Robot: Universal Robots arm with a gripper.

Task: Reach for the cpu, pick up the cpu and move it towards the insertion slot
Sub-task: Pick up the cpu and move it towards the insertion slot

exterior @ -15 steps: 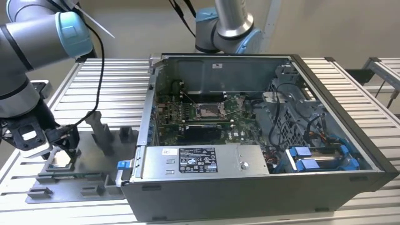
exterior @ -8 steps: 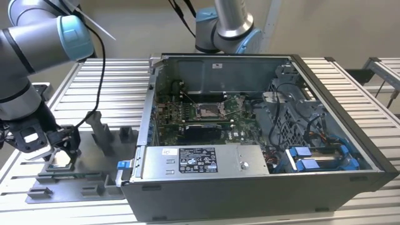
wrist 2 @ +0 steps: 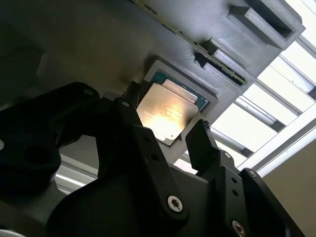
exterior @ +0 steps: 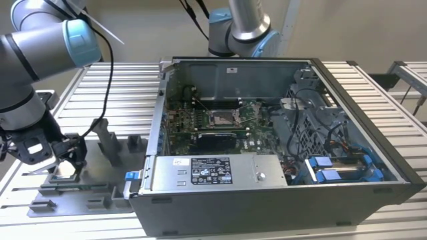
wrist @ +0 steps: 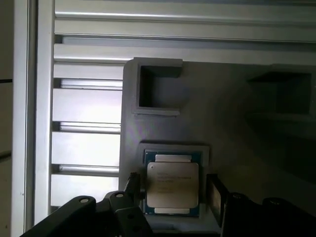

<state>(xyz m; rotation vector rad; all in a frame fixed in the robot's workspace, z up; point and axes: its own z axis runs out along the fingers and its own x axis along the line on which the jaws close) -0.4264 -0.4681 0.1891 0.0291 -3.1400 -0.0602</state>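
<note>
The cpu (wrist: 173,183) lies in its fixture pocket (wrist: 175,146), straddled by the gripper (wrist 2: 166,113), spread and empty; off-centre closing could tilt it.

- The grey tubular robot arm with pale blue joint caps (exterior: 40,45) comes in at the exterior view's upper left and bends steeply downward.
- Its dark wrist (exterior: 23,125) points down, low at the exterior view's left.
- The black two-fingered claw (exterior: 61,165) (wrist 2: 165,116) (wrist: 173,183) faces downward.
- Its fingers (wrist 2: 136,128), bolted black links, stand spread with a wide gap between their tips in both wrist views.
</note>
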